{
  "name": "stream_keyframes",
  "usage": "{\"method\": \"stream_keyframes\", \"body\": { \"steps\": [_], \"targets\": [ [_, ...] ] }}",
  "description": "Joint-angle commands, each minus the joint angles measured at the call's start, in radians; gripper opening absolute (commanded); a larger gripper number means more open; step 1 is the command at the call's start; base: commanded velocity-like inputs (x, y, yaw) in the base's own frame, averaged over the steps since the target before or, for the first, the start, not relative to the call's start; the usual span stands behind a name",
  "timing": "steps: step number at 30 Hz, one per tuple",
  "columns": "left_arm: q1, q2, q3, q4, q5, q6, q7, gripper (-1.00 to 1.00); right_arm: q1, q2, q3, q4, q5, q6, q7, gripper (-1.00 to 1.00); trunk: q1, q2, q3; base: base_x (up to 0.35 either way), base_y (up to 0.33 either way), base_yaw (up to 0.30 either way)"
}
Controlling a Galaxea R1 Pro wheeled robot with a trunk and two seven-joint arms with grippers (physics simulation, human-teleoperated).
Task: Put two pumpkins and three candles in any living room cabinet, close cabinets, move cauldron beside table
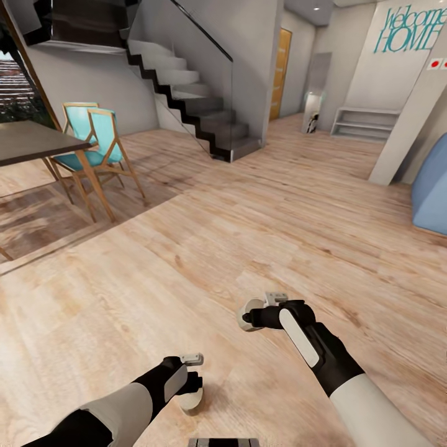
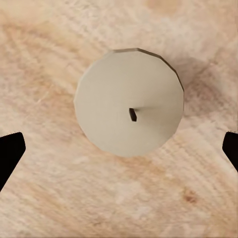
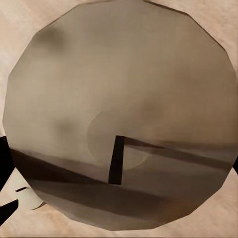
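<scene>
Your left gripper (image 1: pixel 189 388) hangs low over a pale wood-plank floor (image 1: pixel 261 205) with visible grain and knots. Directly beneath it a candle (image 2: pixel 129 101) stands upright on the boards: a stubby cylinder with a faceted rim, a flat matte cream top and a short dark wick at the centre. Its two black fingertips (image 2: pixel 11 153) sit at opposite sides, spread wide and well clear of the wax, so this gripper is open and holds nothing.

Your right gripper (image 1: pixel 257 316) reaches forward with a second candle (image 3: pixel 119 114) at its tip; the same smooth, many-sided pale disc sits very close under the camera, dark wick upright, grey shadow bands across it. Only slivers of black finger show at the edges, and they grip the candle.

Ahead and to the left of both grippers stand a dark tabletop (image 1: pixel 34 141) and turquoise chairs with light wooden frames (image 1: pixel 93 146). Beyond them grey stairs (image 1: pixel 192 102) climb.
</scene>
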Motion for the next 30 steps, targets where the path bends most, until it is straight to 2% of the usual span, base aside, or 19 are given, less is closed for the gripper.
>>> {"method": "stream_keyframes", "body": {
  "steps": [1, 12, 30],
  "targets": [
    [0.0, 0.0, -0.008, -0.002, 0.011, 0.004, 0.007, 1.0, -0.001, -0.001, 0.003, -0.001, -0.011, 0.002, -0.01, -1.0, 0.0, -0.001, -0.005, 0.0, 0.0, 0.0],
    [0.0, -0.001, -0.009, -0.002, 0.011, 0.004, 0.007, 1.0, -0.001, -0.001, 0.003, -0.003, -0.01, 0.002, -0.01, -1.0, 0.005, -0.003, -0.047, 0.0, 0.0, 0.0],
    [0.0, -0.001, -0.009, -0.002, 0.011, 0.003, 0.007, 1.0, -0.001, -0.001, 0.004, -0.003, -0.01, 0.001, -0.01, -1.0, 0.005, -0.003, -0.047, 0.0, 0.0, 0.0]
  ]
}}
